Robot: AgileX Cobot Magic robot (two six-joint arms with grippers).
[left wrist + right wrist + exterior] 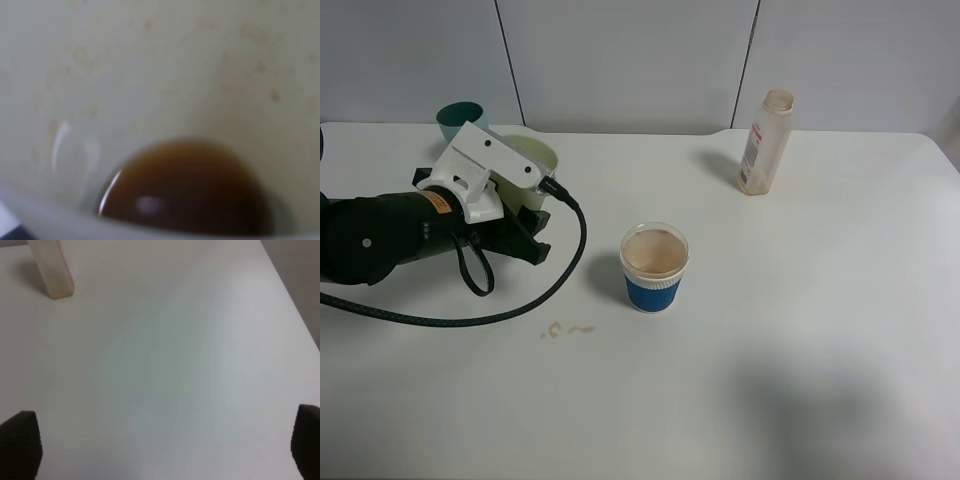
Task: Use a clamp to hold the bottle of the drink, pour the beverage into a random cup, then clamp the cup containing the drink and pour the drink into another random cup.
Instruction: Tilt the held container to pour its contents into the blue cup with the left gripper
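**Left gripper (528,205), clamped on tall pale yellow-green plastic tumbler (538,156)**

Tumbler left of short white paper cup with ribbed blue sleeve (654,265); dark brown drink (185,187) pooled inside tumbler; right gripper (162,445) spread wide, holding nothing; slim translucent plastic bottle (766,142) upright, behind and right of paper cup.

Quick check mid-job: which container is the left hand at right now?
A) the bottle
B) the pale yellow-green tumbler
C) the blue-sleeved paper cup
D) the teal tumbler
B: in the high view the left hand sits against the pale yellow-green tumbler, and the left wrist view looks straight into a pale green cup wall with the dark brown drink pooled inside.
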